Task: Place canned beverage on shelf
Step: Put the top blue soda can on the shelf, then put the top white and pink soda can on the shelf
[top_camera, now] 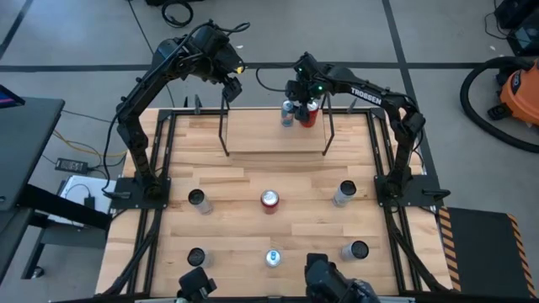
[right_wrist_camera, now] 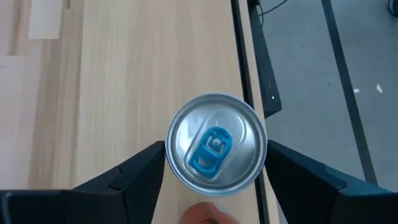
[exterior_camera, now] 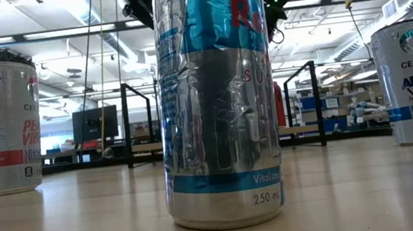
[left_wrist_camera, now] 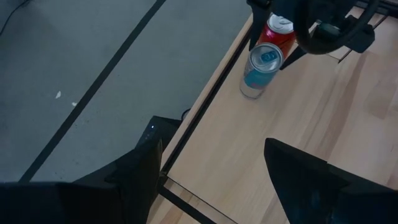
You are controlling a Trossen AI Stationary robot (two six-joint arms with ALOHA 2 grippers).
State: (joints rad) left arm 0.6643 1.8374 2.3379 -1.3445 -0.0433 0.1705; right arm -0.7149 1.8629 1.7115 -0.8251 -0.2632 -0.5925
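Aluminium can (right_wrist_camera: 216, 144), blue tab up, is standing on the shelf (top_camera: 253, 135) at its back edge, a red can (top_camera: 311, 113) beside it. Thin wall is likely denting under a hard squeeze and sliding on smooth pads; mid-body, square across the sides, looks the safest hold. Right gripper (top_camera: 296, 99) is straddling it, fingers parted, flanking the rim, not clamping. Left gripper (top_camera: 230, 87) is hovering open, empty, off the shelf's back left corner.

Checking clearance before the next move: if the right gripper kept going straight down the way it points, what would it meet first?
The silver can with the blue tab, upright on the shelf, between the right gripper fingers.
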